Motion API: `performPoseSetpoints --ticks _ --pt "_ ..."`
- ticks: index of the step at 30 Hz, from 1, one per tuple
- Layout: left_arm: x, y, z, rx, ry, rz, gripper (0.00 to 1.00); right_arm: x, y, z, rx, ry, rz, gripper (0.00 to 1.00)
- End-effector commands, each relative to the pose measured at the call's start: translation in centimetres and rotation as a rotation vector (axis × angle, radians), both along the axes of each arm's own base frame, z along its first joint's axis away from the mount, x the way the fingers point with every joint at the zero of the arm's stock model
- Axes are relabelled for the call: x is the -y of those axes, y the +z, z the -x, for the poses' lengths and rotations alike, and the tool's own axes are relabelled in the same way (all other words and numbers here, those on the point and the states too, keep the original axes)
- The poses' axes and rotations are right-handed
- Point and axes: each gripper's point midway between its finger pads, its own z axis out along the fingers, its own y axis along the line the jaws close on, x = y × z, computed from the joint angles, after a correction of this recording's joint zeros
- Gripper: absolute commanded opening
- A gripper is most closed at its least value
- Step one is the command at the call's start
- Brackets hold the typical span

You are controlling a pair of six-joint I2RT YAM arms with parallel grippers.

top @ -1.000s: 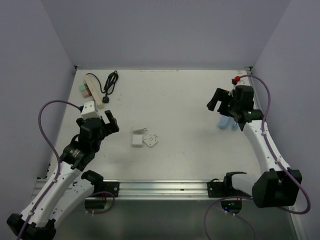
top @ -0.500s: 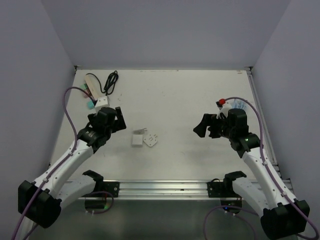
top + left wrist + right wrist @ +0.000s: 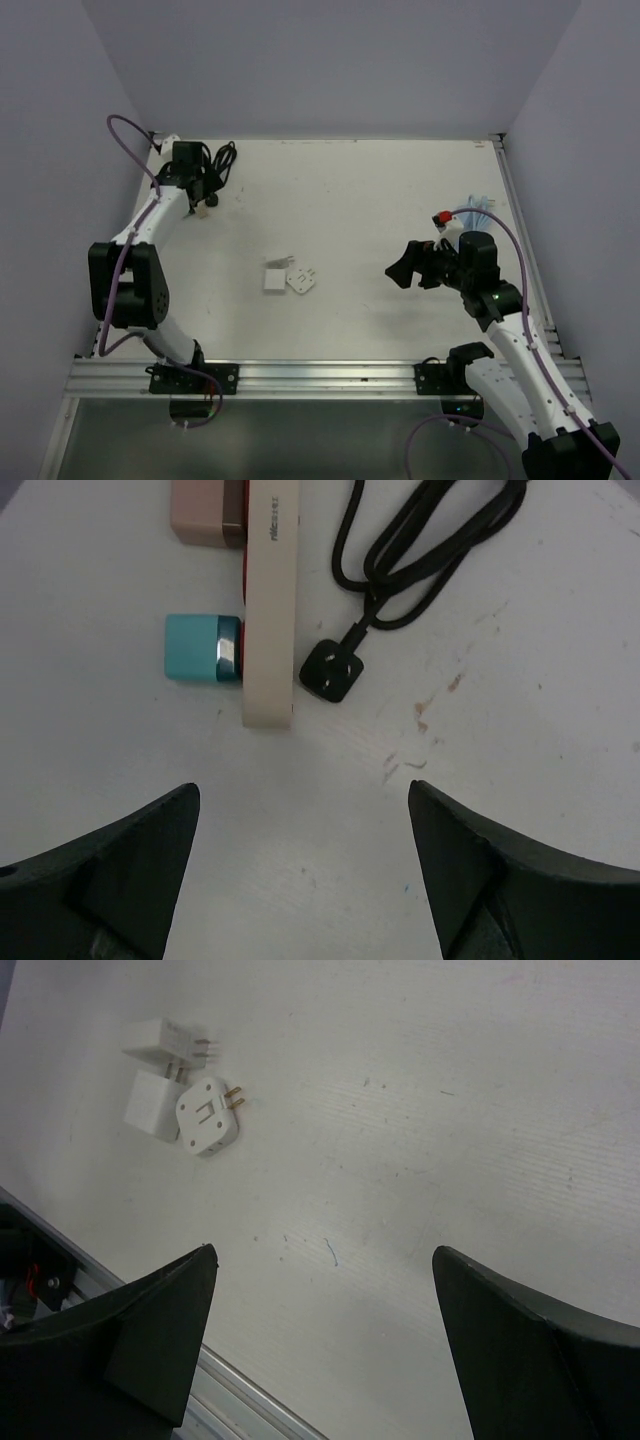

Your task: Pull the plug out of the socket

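Teal plug (image 3: pixel 200 648) sits in beige power strip (image 3: pixel 270 600), on its 9 o'clock side, at 10 o'clock on table (image 3: pixel 400 200). Left gripper (image 3: pixel 300 810) spread wide, empty, near strip's 6 o'clock end. Right gripper (image 3: pixel 322 1260) wide, empty.

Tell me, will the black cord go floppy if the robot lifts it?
Probably floppy: the black cord lies in loose loops, so it would likely dangle. Its plug end looks chunkier, so it may swing. It looks thin, so probably light.
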Motion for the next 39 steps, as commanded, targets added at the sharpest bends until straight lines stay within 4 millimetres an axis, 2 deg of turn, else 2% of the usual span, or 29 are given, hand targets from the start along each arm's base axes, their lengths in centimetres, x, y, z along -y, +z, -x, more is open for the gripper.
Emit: performPoseSetpoints --ticks 1,2,3,5,6,9,13,14,15,18,19,20,23,28,29,31,32,34,35,37,38,39 --pt "-2.2 0.1 -4.4 0.022 0.038 0.008 0.88 -0.4 0.4 0.0 0.024 0.016 -0.017 0.93" --pt "-3.5 -0.3 -4.9 0.014 0.062 -0.002 0.87 -0.3 0.2 0.0 0.021 0.01 -0.014 0.93" --pt "-4.5 -1.9 -5.5 -0.019 0.079 -0.013 0.85 -0.3 0.2 0.0 0.021 0.009 -0.011 0.93" --pt "-5.2 -2.0 -6.8 -0.011 0.084 -0.015 0.83 -0.3 -0.1 0.1 0.01 0.011 -0.008 0.93" --pt "-5.7 -3.1 -7.4 -0.024 0.081 -0.019 0.8 -0.3 -0.2 0.1 0.005 0.012 -0.008 0.93" --pt "-6.3 -3.8 -8.9 -0.023 0.081 -0.037 0.74 -0.3 -0.5 0.1 -0.01 0.011 0.0 0.93" --pt "-7.0 -7.2 -9.8 -0.094 0.091 -0.047 0.67 -0.2 -1.0 0.0 -0.026 0.009 0.008 0.93" --pt "-7.0 -7.6 -9.9 -0.099 0.09 -0.051 0.58 -0.1 -1.1 -0.1 -0.028 0.005 0.015 0.93" --pt "-7.1 -8.3 -10.1 -0.105 0.081 -0.055 0.53 0.0 -1.3 -0.2 -0.037 -0.001 0.018 0.93" --pt "-6.7 -8.9 -10.5 -0.1 0.057 -0.041 0.37 0.0 -1.5 -0.2 -0.045 0.0 0.022 0.93" --pt "-6.5 -9.0 -10.7 -0.095 0.049 -0.034 0.32 -0.1 -1.6 -0.2 -0.047 0.0 0.022 0.93" --pt "-6.3 -9.1 -10.8 -0.095 0.033 -0.028 0.16 -0.1 -1.6 -0.2 -0.045 0.0 0.022 0.93" --pt "-4.9 -8.7 -11.4 -0.066 -0.021 0.025 0.0 0.0 -1.6 -0.3 -0.046 -0.002 0.024 0.93" --pt "-0.1 -6.6 -12.6 -0.018 -0.133 0.06 0.0 0.0 -1.7 -0.3 -0.048 -0.003 0.025 0.93" --pt "3.3 -6.0 -12.7 -0.009 -0.191 0.064 0.0 0.0 -1.7 -0.3 -0.048 -0.004 0.025 0.93" --pt "6.1 -5.5 -12.5 -0.003 -0.235 0.081 0.0 0.0 -1.7 -0.2 -0.049 -0.002 0.026 0.93" --pt "8.9 -5.0 -12.2 0.007 -0.264 0.108 0.0 0.0 -1.7 -0.2 -0.05 -0.001 0.024 0.93" --pt "11.6 -4.9 -11.4 0.003 -0.293 0.134 0.0 -0.1 -1.7 -0.2 -0.049 0.001 0.024 0.93" --pt "14.1 -4.8 -10.6 0.004 -0.325 0.153 0.0 0.0 -1.7 -0.2 -0.05 -0.004 0.025 0.93" --pt "16.9 -4.4 -9.8 0.012 -0.362 0.17 0.0 0.0 -1.8 -0.3 -0.049 -0.005 0.027 0.93" --pt "19.5 -4.4 -8.7 0.008 -0.397 0.181 0.0 0.0 -1.7 -0.3 -0.048 -0.005 0.026 0.93" --pt "20.8 -4.3 -8.2 0.009 -0.411 0.188 0.0 0.0 -1.7 -0.3 -0.047 -0.003 0.027 0.93"
